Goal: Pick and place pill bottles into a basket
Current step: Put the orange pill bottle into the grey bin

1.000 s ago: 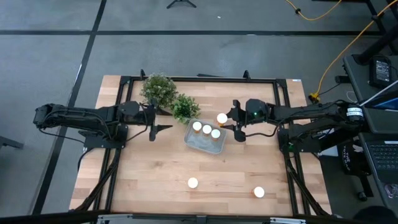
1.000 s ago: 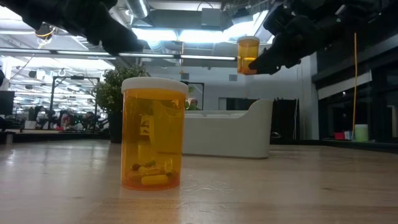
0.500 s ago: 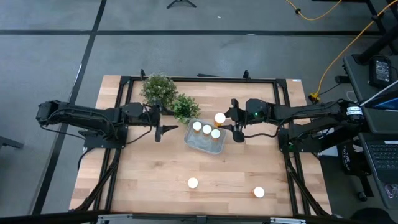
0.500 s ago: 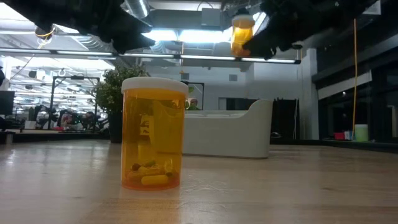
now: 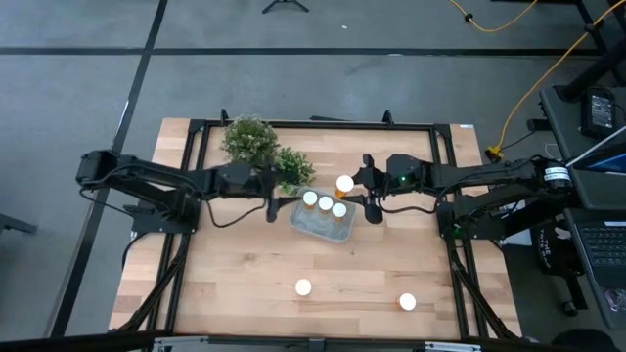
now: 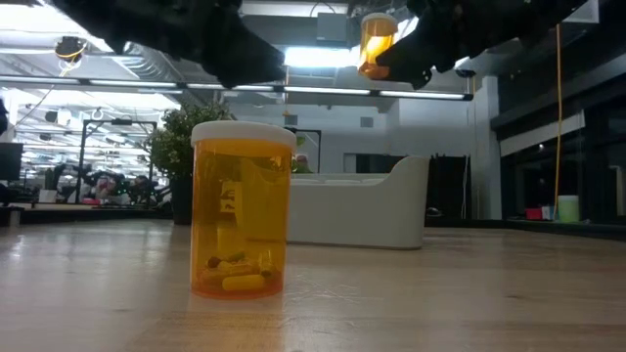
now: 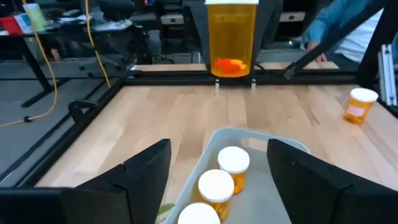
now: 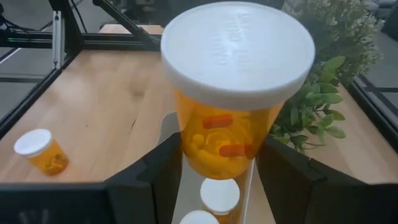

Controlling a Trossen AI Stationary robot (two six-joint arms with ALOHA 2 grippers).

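High view: my right end effector [image 5: 356,194] is clamped on a pill bottle [image 5: 344,184] above the basket's [image 5: 315,227] edge; three bottles [image 5: 325,204] sit inside, two more [image 5: 303,287] stand on the bench [image 5: 235,284].

Low view: held bottle [image 6: 376,44] hangs high, another [image 6: 242,209] stands close.

Left wrist: my left end effector [image 7: 217,171] is spread apart, empty, beside the basket [image 7: 287,144].

Right wrist: fingers [image 8: 152,168] grip the bottle [image 8: 233,93].

two dark jointed arms [image 5: 147,186] with black cables.
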